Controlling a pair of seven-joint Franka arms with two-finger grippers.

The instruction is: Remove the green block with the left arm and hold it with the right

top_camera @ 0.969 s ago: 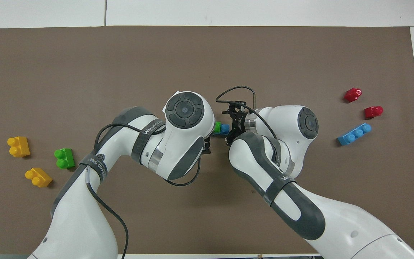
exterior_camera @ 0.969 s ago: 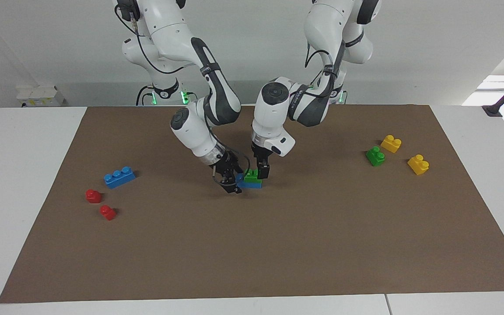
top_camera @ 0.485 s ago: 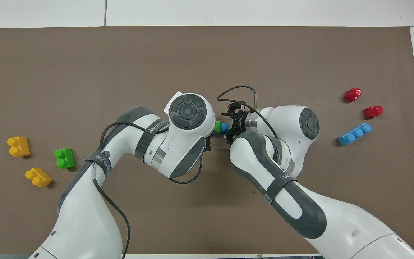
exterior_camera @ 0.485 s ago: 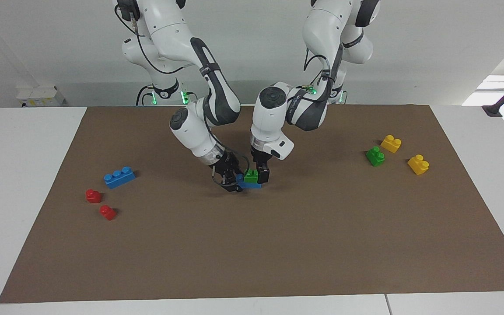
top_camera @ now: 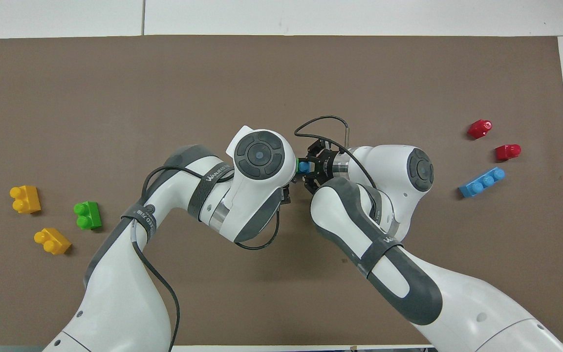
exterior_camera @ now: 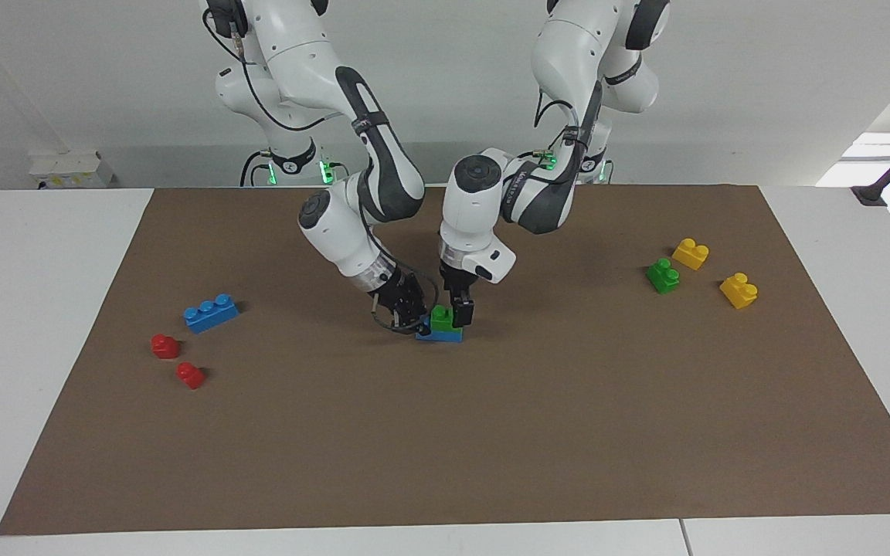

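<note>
Brown-matted worktop [exterior_camera: 568,432] — right hand [exterior_camera: 419,325] pinches the blue brick [exterior_camera: 440,334] under the green block [exterior_camera: 440,316]. Left hand [exterior_camera: 456,313] spread around the block.

Two green bricks, one [exterior_camera: 439,316] stacked mid-mat and one [exterior_camera: 663,276] loose; two blue bricks, one [exterior_camera: 439,334] beneath the stack and one [exterior_camera: 211,312] apart; two yellow bricks [exterior_camera: 690,253] [exterior_camera: 738,290]; two red pieces [exterior_camera: 164,345] [exterior_camera: 190,375]; two robot arms [exterior_camera: 352,224] [exterior_camera: 491,201] share one brown mat [exterior_camera: 491,432].

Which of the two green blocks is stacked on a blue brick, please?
The green block between both grippers sits on a blue brick; its twin lies beside the yellow bricks.
</note>
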